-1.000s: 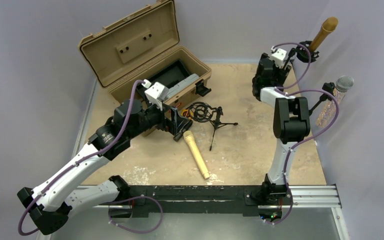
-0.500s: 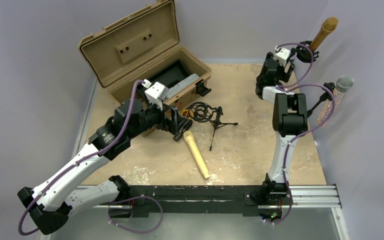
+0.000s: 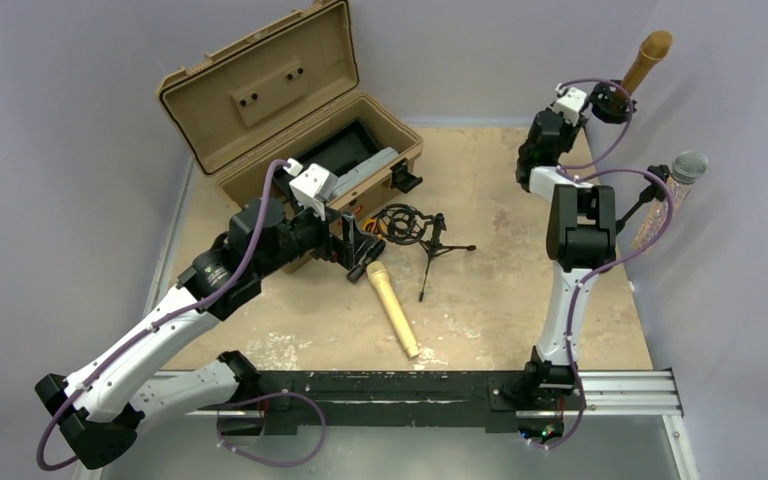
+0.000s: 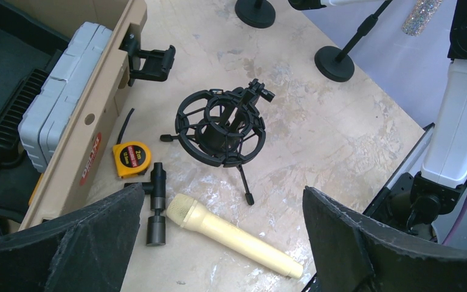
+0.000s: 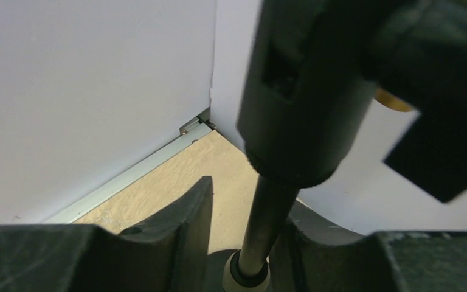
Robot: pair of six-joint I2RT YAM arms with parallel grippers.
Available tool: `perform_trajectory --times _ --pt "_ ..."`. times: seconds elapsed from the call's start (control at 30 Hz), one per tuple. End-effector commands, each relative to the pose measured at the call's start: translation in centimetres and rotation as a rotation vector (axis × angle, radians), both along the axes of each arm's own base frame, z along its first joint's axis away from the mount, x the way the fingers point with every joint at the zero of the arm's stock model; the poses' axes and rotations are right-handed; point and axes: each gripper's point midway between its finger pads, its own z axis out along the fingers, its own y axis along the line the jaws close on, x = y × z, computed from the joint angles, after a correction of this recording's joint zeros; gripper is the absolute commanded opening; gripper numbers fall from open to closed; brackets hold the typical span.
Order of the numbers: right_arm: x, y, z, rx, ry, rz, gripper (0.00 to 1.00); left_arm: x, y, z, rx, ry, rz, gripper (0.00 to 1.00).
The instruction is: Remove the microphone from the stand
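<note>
Right gripper (image 3: 601, 102) has travelled toward the far right corner of the counter (image 3: 500, 290) over the last second and is now level with the clip (image 5: 304, 91). The left arm has not shifted.

Surface: tan counter, scuffed, with pale worn patches. Plain lilac-grey walls (image 3: 460, 50) close it on the far, left and right sides. A metal rail (image 3: 620, 390) along the near edge carries both arm bases.

Right gripper: jaws part open, straddling the pole of the stand (image 5: 266, 213) just under the clip. A strip of counter shows between the pole and the left finger. The pole sits close against the right finger; contact cannot be told. It has hold of nothing that can be confirmed.

Left gripper (image 4: 222, 191): jaws wide apart and empty, hanging over mid-counter above the shock mount (image 4: 222, 128).

Gold mic (image 3: 648, 62): seated in the clip at the far right corner, off the counter. Its long axis runs steeply upward, leaning toward the right wall, with the head uppermost and the tail down in the clip.

Other items:
- An open case (image 3: 260, 100) stands at the far left corner.
- A tape (image 4: 132, 159) lies beside the case.
- A cream mic (image 3: 392, 308) lies flat mid-counter, head toward the case.
- A silver mic (image 3: 688, 166) is up on a second stand at the right edge.
</note>
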Motion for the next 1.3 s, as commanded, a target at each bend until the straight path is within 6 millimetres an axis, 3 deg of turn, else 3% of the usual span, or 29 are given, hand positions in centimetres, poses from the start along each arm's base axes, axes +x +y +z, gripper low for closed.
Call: perform_trajectory --times 0.0,0.3,0.6,0.73,1.27 --pt "0.7 0.4 2.0 -0.007 -0.035 0.031 0.29 0.1 -0.2 2.3 -0.039 -0.055 -0.002 1.00" --pt "0.3 1.1 1.0 0.047 -0.007 0.063 0.13 -0.2 -0.2 2.6 -0.055 -0.058 -0.012 1.00" --pt "-0.2 3.4 0.2 0.081 0.013 0.119 0.01 -0.6 -0.3 3.0 -0.079 -0.059 -0.028 1.00" --pt "0.0 5.7 -0.3 0.113 0.024 0.190 0.00 -0.8 -0.3 3.2 -0.085 -0.059 -0.031 1.00" --pt "-1.9 11.4 -1.5 0.202 0.029 0.364 0.00 -1.1 -0.5 3.3 -0.098 -0.051 -0.048 1.00"
